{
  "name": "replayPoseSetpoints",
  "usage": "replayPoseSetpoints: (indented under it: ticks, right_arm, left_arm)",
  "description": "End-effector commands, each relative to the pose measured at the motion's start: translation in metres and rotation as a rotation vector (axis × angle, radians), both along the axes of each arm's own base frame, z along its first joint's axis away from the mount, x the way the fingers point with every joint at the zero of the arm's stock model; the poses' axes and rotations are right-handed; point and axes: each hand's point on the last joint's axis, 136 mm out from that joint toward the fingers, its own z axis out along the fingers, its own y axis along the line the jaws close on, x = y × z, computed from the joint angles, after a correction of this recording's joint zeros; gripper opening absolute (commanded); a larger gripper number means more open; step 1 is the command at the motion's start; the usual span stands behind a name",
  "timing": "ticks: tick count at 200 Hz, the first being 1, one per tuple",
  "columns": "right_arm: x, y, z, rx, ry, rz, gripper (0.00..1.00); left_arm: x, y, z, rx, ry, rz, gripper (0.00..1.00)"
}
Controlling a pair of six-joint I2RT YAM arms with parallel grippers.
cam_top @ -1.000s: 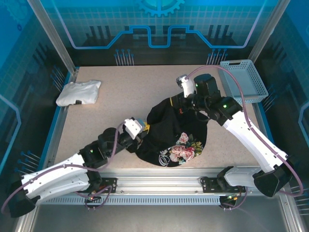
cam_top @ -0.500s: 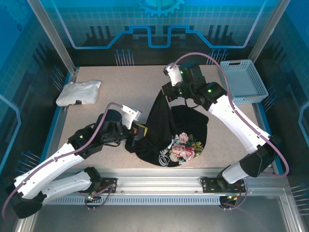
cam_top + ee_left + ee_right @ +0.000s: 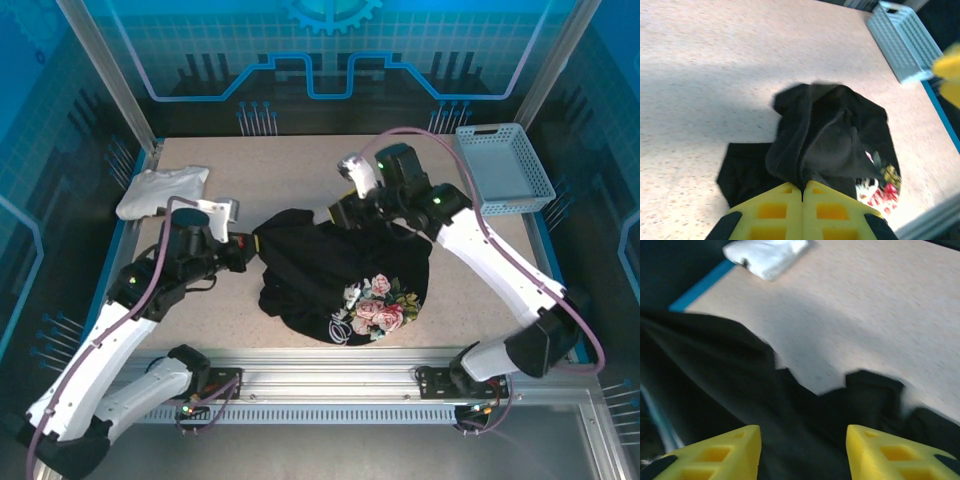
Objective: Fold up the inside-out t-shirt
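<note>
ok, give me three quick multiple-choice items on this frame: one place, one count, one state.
1. Where does the white garment lie relative to the black t-shirt?
A. far left of it, apart
B. on top of it
C. near right of it
2. How many garments lie on the table?
A. one
B. two
C. four
3. The left end effector is:
A. wide open above bare table
B. shut on the white garment
C. shut on the t-shirt
Key: 1 A, it sits by the far-left corner with bare table between; 2 B, one black, one white; 3 C, the left wrist view shows its fingers pressed together with black cloth pinched between.
</note>
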Motion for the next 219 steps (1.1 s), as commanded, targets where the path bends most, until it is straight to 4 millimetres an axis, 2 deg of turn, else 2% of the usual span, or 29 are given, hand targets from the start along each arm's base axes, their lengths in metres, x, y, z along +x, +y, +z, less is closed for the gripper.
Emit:
replayPoseSetpoints:
  ticks: [1, 13, 27, 46, 72, 95, 104, 119, 131, 141, 166, 187, 200, 219]
  right_arm:
    - [0.031, -0.045, -0.039, -0.108, 0.041, -0.227, 0.52]
    - [0.046, -0.059, -0.070, -0.201, 0.079, -0.297, 0.52]
    - [0.061, -0.061, -0.104, -0.270, 0.131, -0.320, 0.51]
    - [0.074, -0.044, -0.143, -0.291, 0.216, -0.283, 0.51]
    - [0.089, -0.018, -0.181, -0.285, 0.287, -0.229, 0.54]
    - [0.098, -0.003, -0.215, -0.302, 0.359, -0.201, 0.54]
    - [0.098, 0.001, -0.227, -0.306, 0.390, -0.190, 0.49]
    - [0.100, 0.002, -0.233, -0.307, 0.400, -0.187, 0.23]
    - [0.106, -0.005, -0.220, -0.309, 0.360, -0.204, 0.08]
    - [0.113, -0.019, -0.194, -0.306, 0.297, -0.241, 0.00]
    - [0.127, -0.071, -0.102, -0.218, 0.117, -0.364, 0.00]
    - [0.120, -0.116, -0.024, -0.101, -0.020, -0.453, 0.00]
    - [0.109, -0.140, 0.014, -0.061, -0.091, -0.504, 0.00]
    - [0.091, -0.170, 0.053, -0.034, -0.172, -0.571, 0.00]
  left_arm:
    - [0.008, 0.027, 0.016, 0.031, -0.048, 0.104, 0.00]
    - [0.011, 0.040, 0.023, 0.045, -0.074, 0.149, 0.00]
    - [0.015, 0.053, 0.030, 0.065, -0.101, 0.194, 0.00]
    - [0.019, 0.068, 0.038, 0.100, -0.130, 0.239, 0.00]
    - [0.026, 0.082, 0.045, 0.150, -0.151, 0.282, 0.00]
    - [0.033, 0.084, 0.046, 0.169, -0.154, 0.278, 0.00]
    - [0.035, 0.083, 0.045, 0.169, -0.156, 0.275, 0.00]
    - [0.039, 0.084, 0.045, 0.174, -0.163, 0.279, 0.00]
    - [0.041, 0.088, 0.047, 0.181, -0.173, 0.299, 0.00]
    - [0.043, 0.093, 0.053, 0.179, -0.188, 0.323, 0.00]
    - [0.049, 0.107, 0.082, 0.120, -0.246, 0.390, 0.00]
    - [0.051, 0.119, 0.120, 0.035, -0.319, 0.430, 0.00]
    - [0.050, 0.124, 0.146, -0.011, -0.371, 0.451, 0.00]
    - [0.043, 0.130, 0.179, -0.028, -0.460, 0.482, 0.00]
